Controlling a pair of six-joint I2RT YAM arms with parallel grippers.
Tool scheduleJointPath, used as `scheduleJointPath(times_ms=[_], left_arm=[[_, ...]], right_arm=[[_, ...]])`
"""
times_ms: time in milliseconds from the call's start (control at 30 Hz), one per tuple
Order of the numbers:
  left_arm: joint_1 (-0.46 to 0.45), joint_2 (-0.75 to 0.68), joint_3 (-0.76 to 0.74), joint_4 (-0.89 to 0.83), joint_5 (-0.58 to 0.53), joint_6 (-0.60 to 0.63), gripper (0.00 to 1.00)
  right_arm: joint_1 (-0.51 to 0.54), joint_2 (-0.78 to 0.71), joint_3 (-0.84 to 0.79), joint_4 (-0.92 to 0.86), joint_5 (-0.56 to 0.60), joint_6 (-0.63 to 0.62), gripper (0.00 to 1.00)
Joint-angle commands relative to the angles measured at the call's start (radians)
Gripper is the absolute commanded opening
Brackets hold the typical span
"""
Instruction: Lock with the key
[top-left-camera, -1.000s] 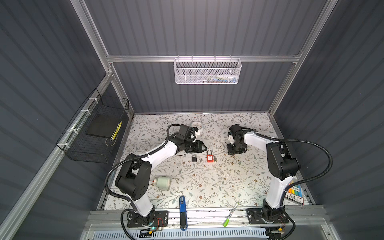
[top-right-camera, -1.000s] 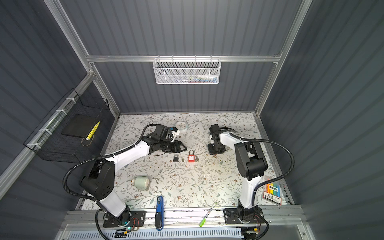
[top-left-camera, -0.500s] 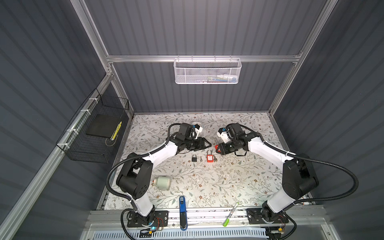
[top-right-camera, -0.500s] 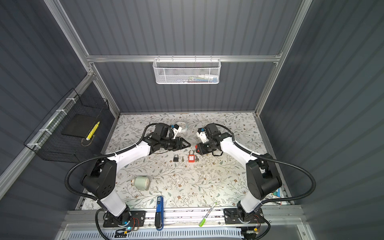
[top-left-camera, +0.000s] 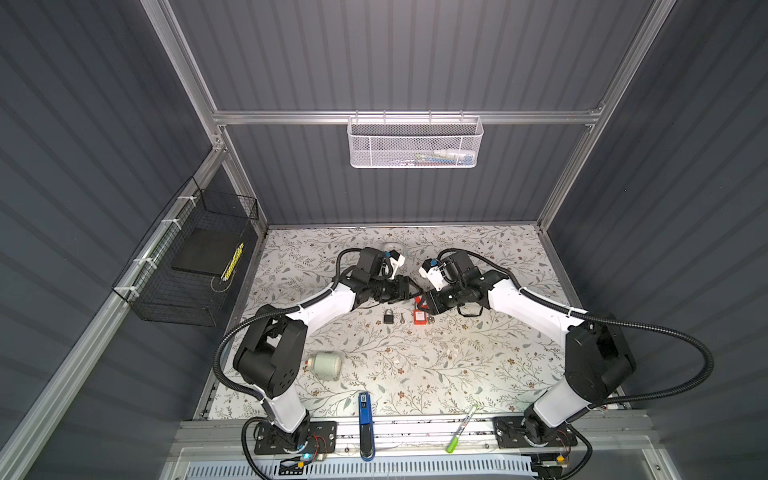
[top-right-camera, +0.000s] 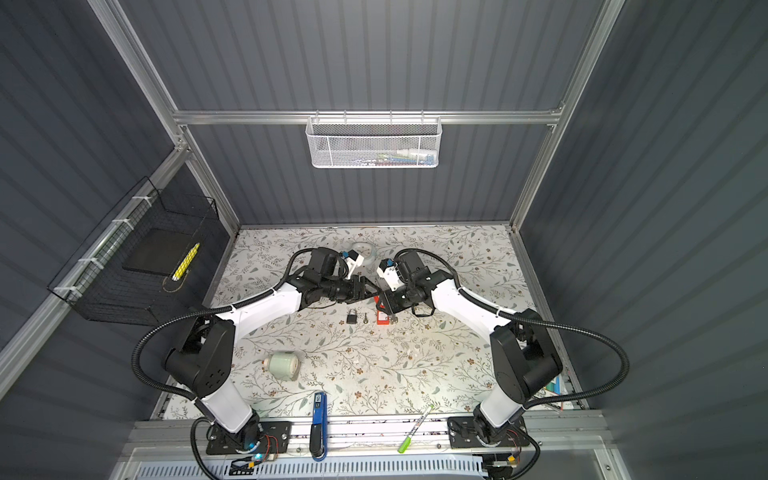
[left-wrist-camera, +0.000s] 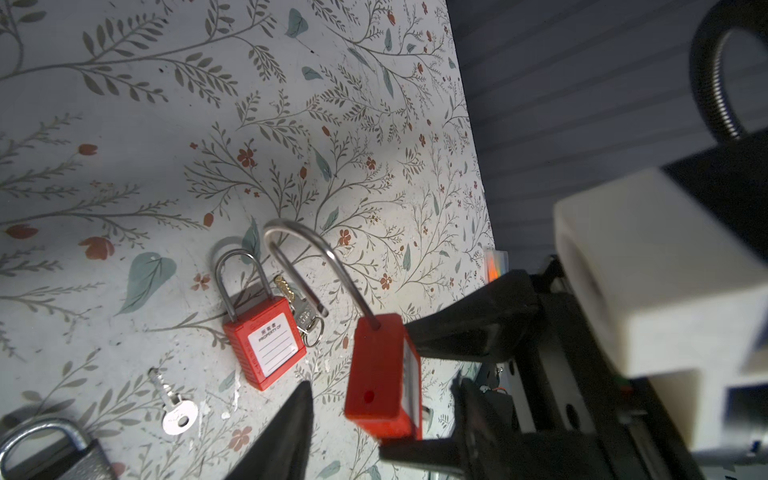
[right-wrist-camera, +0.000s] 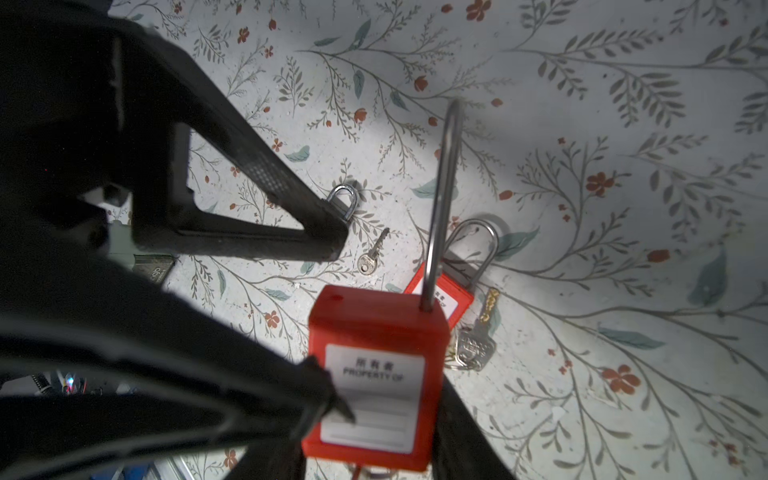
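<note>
Right jaws are clamped on the body of a long-shackled red padlock (right-wrist-camera: 374, 374), held in the air above and just behind a second red padlock (top-left-camera: 420, 316) that lies flat on the bench (top-left-camera: 457, 374). Left jaws stand apart right beside the held one; whether a tip touches it I cannot tell.

In both top views the held padlock is only a red sliver between the black jaws. The wrist views show more: its shackle (right-wrist-camera: 445, 187) is swung open, one leg seated in the body and the other free. The right wrist view also shows its white "PROPERTY OF" label.

A bunch of keys (left-wrist-camera: 305, 316) touches the lying padlock on the side away from the left arm. On its other side a loose silver key (top-left-camera: 402, 319) lies between it and a dark padlock (top-left-camera: 389, 316).

The top views show a pale bottle (top-left-camera: 326, 365), well in front of the lying padlock, and a blue tool (top-left-camera: 365, 419) and green marker (top-left-camera: 461, 428) farther forward still.
</note>
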Motion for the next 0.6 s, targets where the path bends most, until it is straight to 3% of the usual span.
scheduleJointPath(times_ms=[0,167,367,433,500,567], left_arm=[[0.008,0.016,-0.011,0.002,0.023,-0.004,0.53],[0.008,0.019,-0.009,0.017,0.036,-0.016,0.4],[0.008,0.011,-0.014,0.021,0.039,-0.016,0.11],[0.008,0.009,-0.016,0.03,0.04,-0.021,0.02],[0.008,0.002,-0.026,0.056,0.046,-0.034,0.0],[0.008,-0.009,-0.047,0.109,0.053,-0.066,0.0]], right_arm=[[0.016,-0.023,0.04,0.035,-0.026,-0.004,0.26],[0.044,0.0,0.07,0.034,-0.002,-0.029,0.26],[0.056,0.002,0.061,0.059,0.01,-0.031,0.27],[0.057,-0.005,0.053,0.065,0.013,-0.03,0.35],[0.056,-0.023,0.038,0.074,0.013,-0.025,0.5],[0.052,-0.051,0.018,0.082,0.051,-0.022,0.58]])
